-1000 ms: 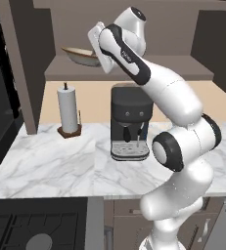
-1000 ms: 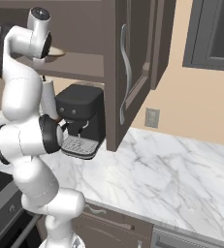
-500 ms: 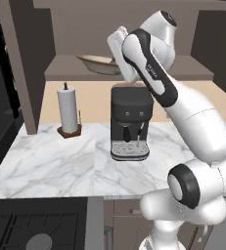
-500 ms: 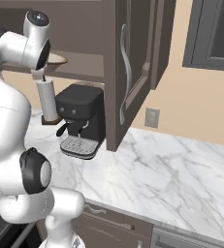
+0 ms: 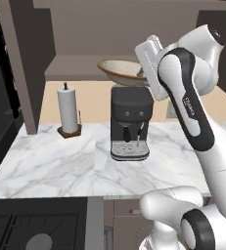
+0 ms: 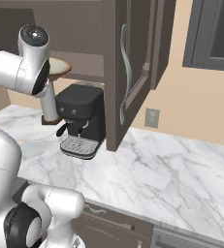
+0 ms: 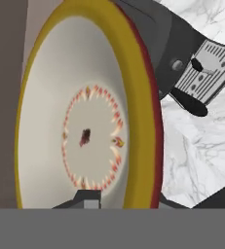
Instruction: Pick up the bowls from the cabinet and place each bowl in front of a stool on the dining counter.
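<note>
Cream bowl (image 5: pixel 120 71), now drawn clear of the cabinet (image 5: pixel 75 68) shelf and held above the coffee machine (image 5: pixel 129 123), rim clenched in the gripper (image 5: pixel 146 78), ready for carrying to the dining counter.

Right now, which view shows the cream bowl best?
The hand view: the cream bowl sits close up, with gold rim and inner ring clear. The left base view shows it from the side above the coffee machine. In the right base view the arm hides most of it.

cream bowl (image 5: pixel 121 72) carried rightward, now above the coffee machine (image 5: pixel 130 123) (held aloft)
</note>
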Tool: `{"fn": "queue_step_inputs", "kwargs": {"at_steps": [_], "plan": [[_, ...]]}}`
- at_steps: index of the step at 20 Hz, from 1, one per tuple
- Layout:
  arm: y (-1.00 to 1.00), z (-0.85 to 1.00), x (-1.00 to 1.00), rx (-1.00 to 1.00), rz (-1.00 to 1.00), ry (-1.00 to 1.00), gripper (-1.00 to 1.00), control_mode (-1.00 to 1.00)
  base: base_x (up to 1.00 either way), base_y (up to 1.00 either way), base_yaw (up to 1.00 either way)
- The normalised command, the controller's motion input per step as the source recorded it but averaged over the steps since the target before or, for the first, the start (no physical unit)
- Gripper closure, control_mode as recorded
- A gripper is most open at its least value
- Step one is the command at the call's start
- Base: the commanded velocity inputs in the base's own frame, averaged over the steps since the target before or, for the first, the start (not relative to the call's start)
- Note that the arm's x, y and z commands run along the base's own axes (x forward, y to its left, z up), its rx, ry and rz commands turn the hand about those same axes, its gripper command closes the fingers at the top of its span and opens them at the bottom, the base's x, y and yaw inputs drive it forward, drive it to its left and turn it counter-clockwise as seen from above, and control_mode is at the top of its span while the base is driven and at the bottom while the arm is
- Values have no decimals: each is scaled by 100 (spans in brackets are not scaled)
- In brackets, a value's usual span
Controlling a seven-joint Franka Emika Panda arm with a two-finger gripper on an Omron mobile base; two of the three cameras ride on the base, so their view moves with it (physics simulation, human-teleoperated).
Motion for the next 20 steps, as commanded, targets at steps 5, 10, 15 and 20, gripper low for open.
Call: {"fn": "queue_step_inputs", "kwargs": {"at_steps": [5, 10, 15, 20], "plan": [[-41, 0, -100, -4, -1, -10, 100, -100, 0, 0, 0], [-34, 0, -100, -2, -1, -2, 100, -100, 0, 0, 0], [-34, -3, -100, -2, 0, 0, 100, -100, 0, 0, 0], [-11, 0, -99, -3, 0, 4, 100, -100, 0, 0, 0]]}}
